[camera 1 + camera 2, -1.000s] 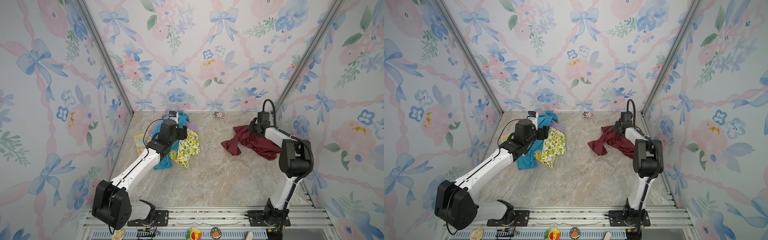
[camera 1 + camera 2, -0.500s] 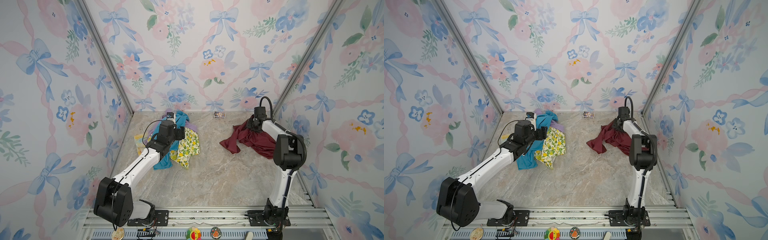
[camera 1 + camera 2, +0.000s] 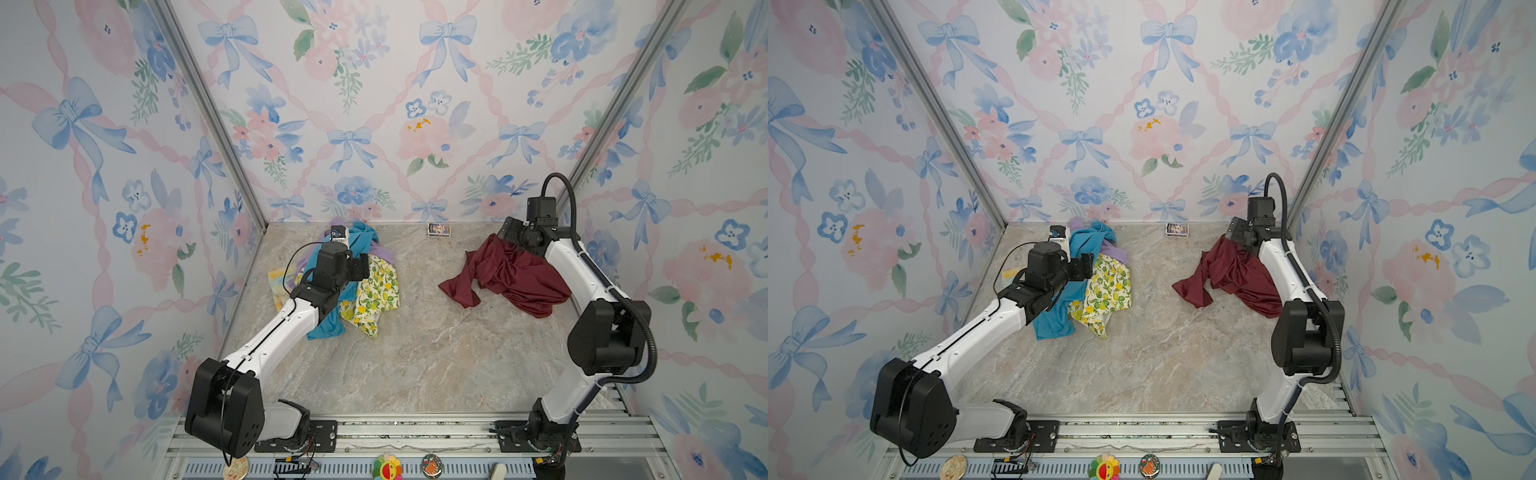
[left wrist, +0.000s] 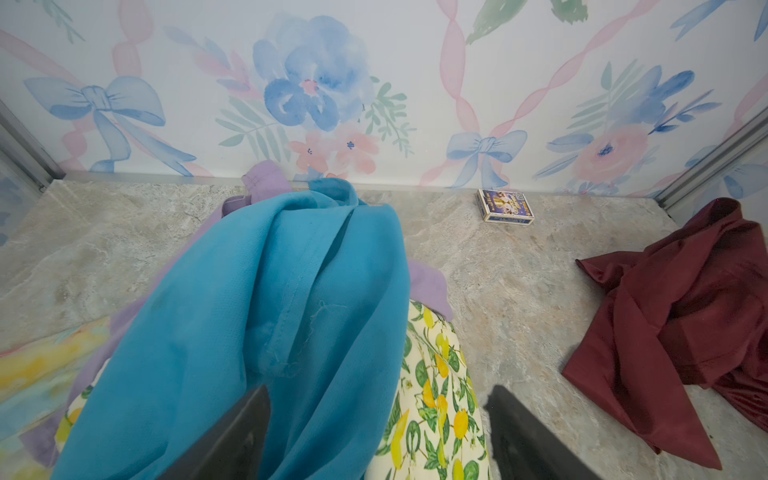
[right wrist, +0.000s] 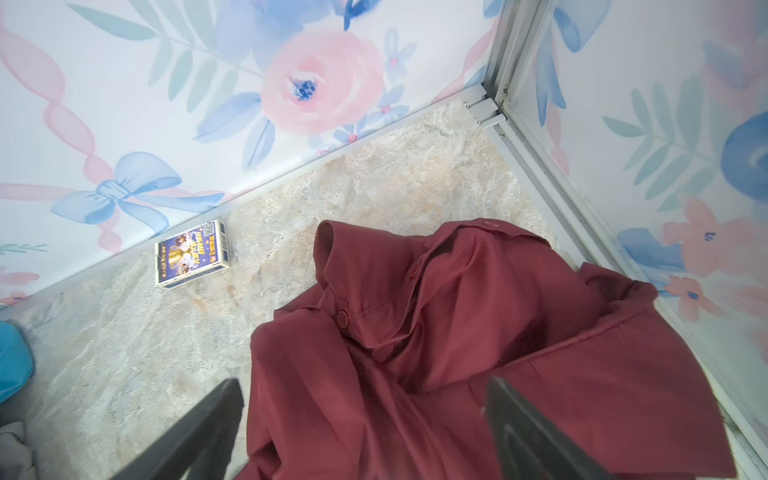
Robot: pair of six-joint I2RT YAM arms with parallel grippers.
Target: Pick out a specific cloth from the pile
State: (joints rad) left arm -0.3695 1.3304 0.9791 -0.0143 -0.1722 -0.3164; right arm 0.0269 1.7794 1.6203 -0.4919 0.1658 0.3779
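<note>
Target maroon cloth [image 3: 513,276] heaped at counter [image 3: 415,357] far right corner, well apart from pile [image 3: 370,291] near far left corner, so no mix-up: picking looks done. Above it right tool [image 5: 363,384], jaws apart, gripping nothing. Over teal cloth [image 4: 257,311] left tool [image 4: 378,390], jaws apart too, hovering clear of pile.

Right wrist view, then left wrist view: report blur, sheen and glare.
Right wrist view: right fingers soft-edged and out of focus, maroon cloth sharp with a faint sheen, no hard glare. Left wrist view: left fingers blurred, teal cloth crisp.
</note>
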